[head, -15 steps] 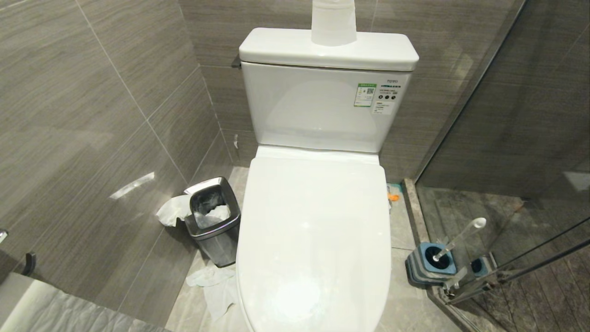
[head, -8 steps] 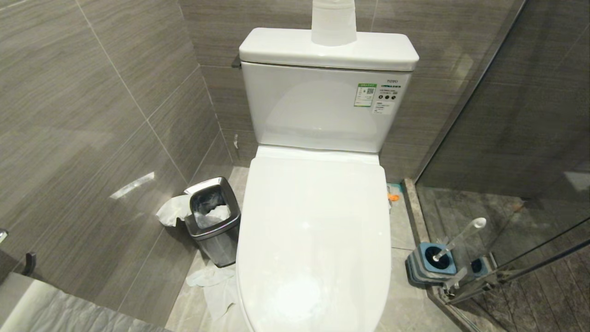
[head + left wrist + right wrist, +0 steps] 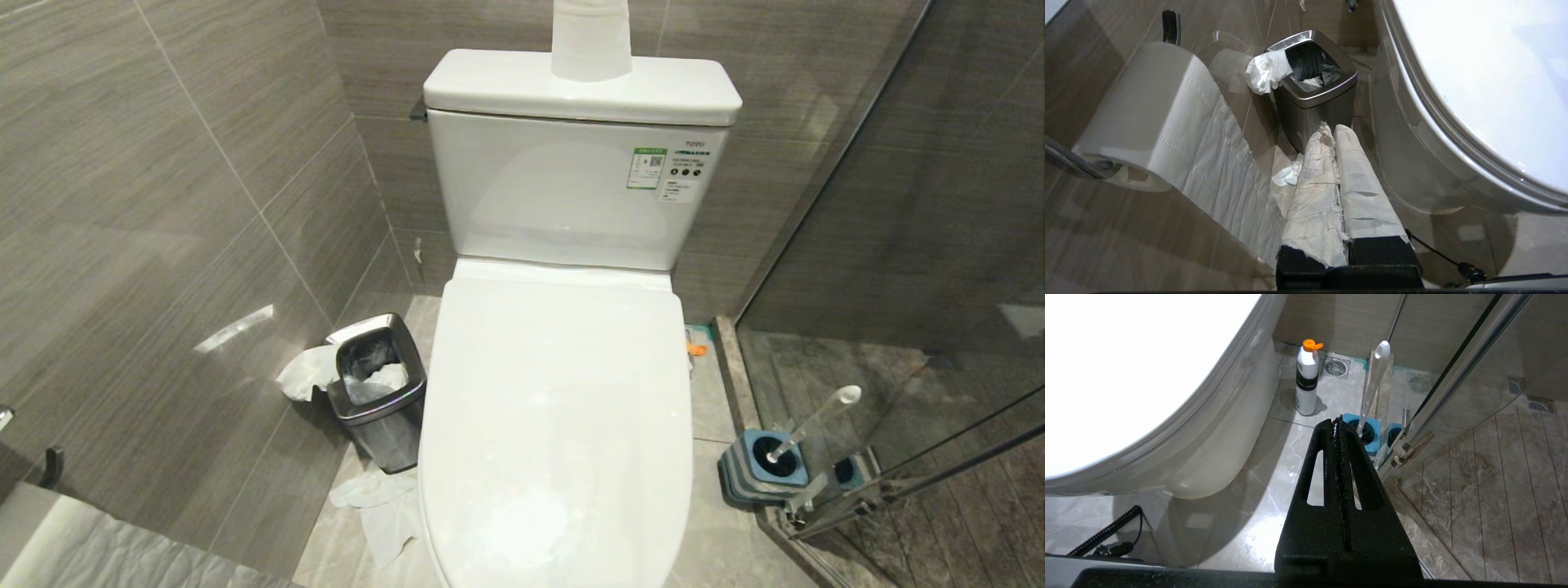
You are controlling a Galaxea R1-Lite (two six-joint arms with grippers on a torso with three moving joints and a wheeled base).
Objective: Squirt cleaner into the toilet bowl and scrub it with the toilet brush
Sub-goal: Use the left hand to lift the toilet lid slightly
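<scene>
Toilet bowl dead centre, lid down flat, basin hidden, so nothing squirted or scrubbed yet by the look of it. Toilet brush right of the bowl, head sunk in its blue holder, handle leaning toward the glass door. White bottle with orange cap just beside the bowl's right flank, likely the cleaner. Left gripper, paper-wrapped, pinched together, empty, low on the bowl's left near the steel bin. Right gripper clamped together on nothing, aimed past the bowl's right side at the brush.

Glossy white ceramic toilet bowl; brushed-metal waste bin; polished stone floor.
</scene>
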